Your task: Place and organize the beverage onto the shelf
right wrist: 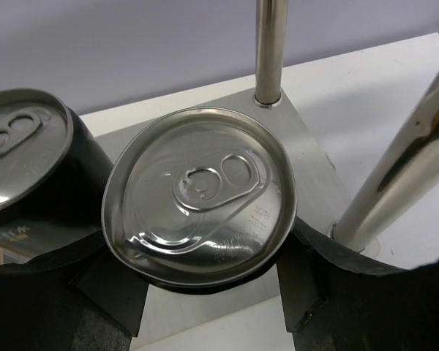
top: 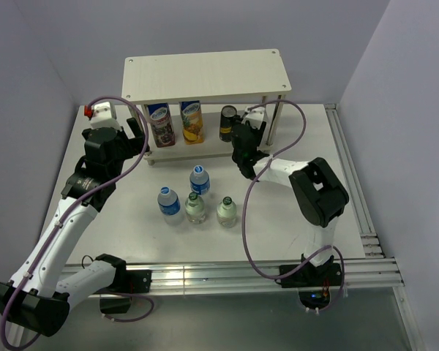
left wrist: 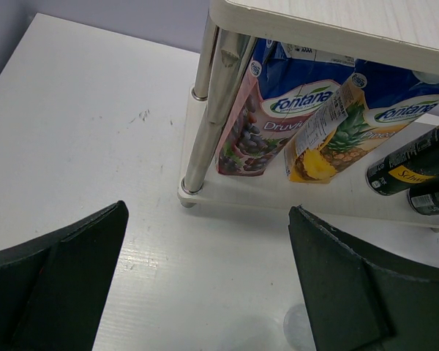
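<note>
The right end effector [right wrist: 205,285] was clenched on a dark can [right wrist: 201,194] at the lower tier of the shelf [right wrist: 311,157] (beside a post [right wrist: 269,44]); a skewed release could topple it against the neighbouring can [right wrist: 22,146]
</note>
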Controlling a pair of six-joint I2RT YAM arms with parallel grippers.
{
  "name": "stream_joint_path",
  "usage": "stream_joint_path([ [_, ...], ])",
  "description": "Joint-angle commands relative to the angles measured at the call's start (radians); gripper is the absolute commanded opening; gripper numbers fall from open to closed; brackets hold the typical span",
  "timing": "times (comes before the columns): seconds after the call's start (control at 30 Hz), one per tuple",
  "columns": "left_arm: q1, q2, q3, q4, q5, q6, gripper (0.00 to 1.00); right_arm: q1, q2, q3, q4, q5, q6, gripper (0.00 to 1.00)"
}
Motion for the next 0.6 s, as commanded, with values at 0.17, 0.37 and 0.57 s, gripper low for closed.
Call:
stream_joint_path([
  [0.17, -0.003, 0.001, 0.014, 0.011, 0.002, 0.012, 0.98, -0.006, 0.045, 0.108, 0.121, 0.051, 0.012, 0.0],
  [0.37, -0.003, 0.002, 0.012, 0.013, 0.003, 0.012, 0.98, -0.006, 0.035, 0.097, 0.103, 0.085, 0.026, 0.66],
  [0.57, -0.003, 0.002, 0.012, 0.013, 0.003, 0.014, 0.98, -0.007, 0.007, 0.071, 0.095, 0.094, 0.03, 0.91],
])
